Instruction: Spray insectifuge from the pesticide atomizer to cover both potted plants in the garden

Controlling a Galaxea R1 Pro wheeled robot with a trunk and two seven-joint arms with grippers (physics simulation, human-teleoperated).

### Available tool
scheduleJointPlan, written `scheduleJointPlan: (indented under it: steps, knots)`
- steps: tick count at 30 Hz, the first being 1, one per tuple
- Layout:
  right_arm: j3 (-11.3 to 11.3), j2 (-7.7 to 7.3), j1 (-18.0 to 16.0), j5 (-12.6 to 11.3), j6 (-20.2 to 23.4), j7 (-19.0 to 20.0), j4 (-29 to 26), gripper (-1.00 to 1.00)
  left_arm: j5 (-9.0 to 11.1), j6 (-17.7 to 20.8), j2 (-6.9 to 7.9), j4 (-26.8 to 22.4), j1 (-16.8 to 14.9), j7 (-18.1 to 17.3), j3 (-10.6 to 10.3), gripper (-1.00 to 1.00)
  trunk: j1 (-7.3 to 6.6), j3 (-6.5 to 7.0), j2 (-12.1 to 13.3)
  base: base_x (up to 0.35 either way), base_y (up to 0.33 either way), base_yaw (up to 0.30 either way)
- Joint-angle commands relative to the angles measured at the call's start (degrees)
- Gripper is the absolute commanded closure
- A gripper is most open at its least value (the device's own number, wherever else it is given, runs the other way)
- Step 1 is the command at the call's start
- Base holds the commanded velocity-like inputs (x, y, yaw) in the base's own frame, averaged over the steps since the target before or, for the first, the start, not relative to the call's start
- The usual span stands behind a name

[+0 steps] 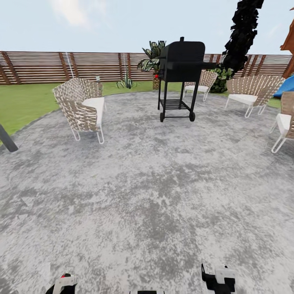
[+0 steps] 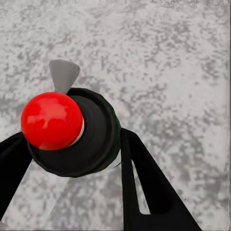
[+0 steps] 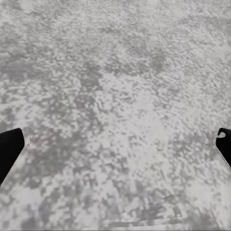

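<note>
The big black grill on wheels point(image 1: 181, 77) hides part of the tall spiky plant in a woven pot point(image 1: 153, 57) behind it. A small red thing beside the grill's left side is too small to tell. A little green spiky plant point(image 1: 126, 83) by the brown slat fence point(image 1: 41, 67), left of the grill, is too small to show its pot. Right of the grill, one woven chair with a white cushion point(image 1: 285, 124) is cut off by the edge. The dark green bottle with a red ball top point(image 2: 72, 130) hides its own lower part.

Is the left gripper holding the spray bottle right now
Yes, in the left wrist view the pesticide atomizer sits between the left gripper fingers, red top toward the camera.
</note>
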Motion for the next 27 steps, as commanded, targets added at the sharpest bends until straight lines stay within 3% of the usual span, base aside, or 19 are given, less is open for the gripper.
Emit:
scheduleJointPlan:
  steps: [1,15,27]
  knots:
    - [-0.3,0.00,0.0,0.6,-0.1,-0.3,0.1,-1.00,-0.3,-0.2,0.00,0.1,0.0,-0.3,0.5,1.00,0.02,-0.05,0.0,0.337,-0.075,0.000]
    - [-0.3,-0.02,0.0,0.5,-0.1,-0.4,0.6,-1.00,-0.3,-0.2,-0.50,0.5,0.0,-0.1,0.5,1.00,0.02,-0.05,0.0,0.336,-0.075,0.005]
    - [-0.3,-0.07,0.0,0.5,-0.1,-0.6,0.6,-1.00,-0.3,-0.2,-0.54,0.4,0.0,0.3,0.5,1.00,0.02,-0.05,0.0,0.337,-0.075,0.247]
